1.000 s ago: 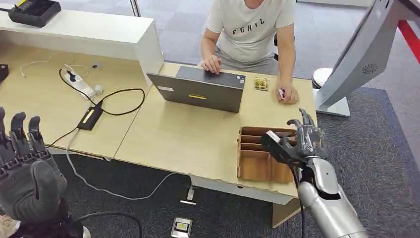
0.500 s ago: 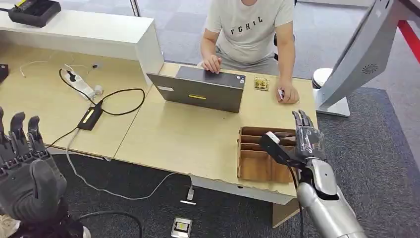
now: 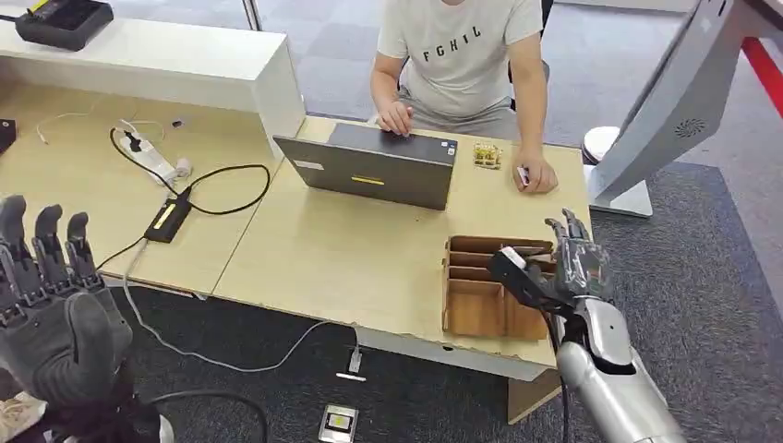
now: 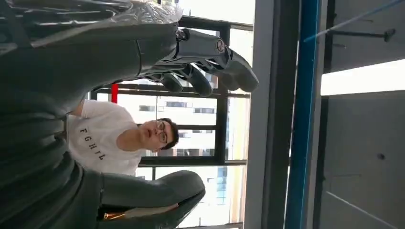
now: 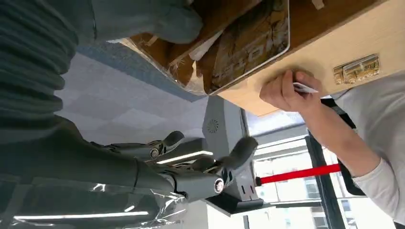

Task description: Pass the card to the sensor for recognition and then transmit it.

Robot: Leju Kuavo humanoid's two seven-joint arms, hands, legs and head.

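My right hand [image 3: 561,266] hovers over the right end of a wooden slotted box [image 3: 485,293] at the table's near right, fingers apart and holding nothing. In the right wrist view the thumb [image 5: 157,19] lies near the box, where a brown-patterned card with a white rim [image 5: 248,43] sits; the darker fingers [image 5: 200,162] spread away from it. My left hand [image 3: 55,314] is raised at the lower left, fingers upright and apart, empty. A person's hand [image 3: 536,173] rests on the table holding a small white card [image 5: 303,88].
A person sits behind a grey laptop [image 3: 374,168]. A black flat device with a yellow label [image 3: 167,219] and a power strip [image 3: 152,157] lie cabled on the left table [image 3: 83,185]. A grey stand [image 3: 665,111] rises at the right. A small device [image 3: 338,423] lies on the floor.
My right hand's fingers straightened, then bent a little, and it shifted slightly to the right over the box. My left hand rose a little.
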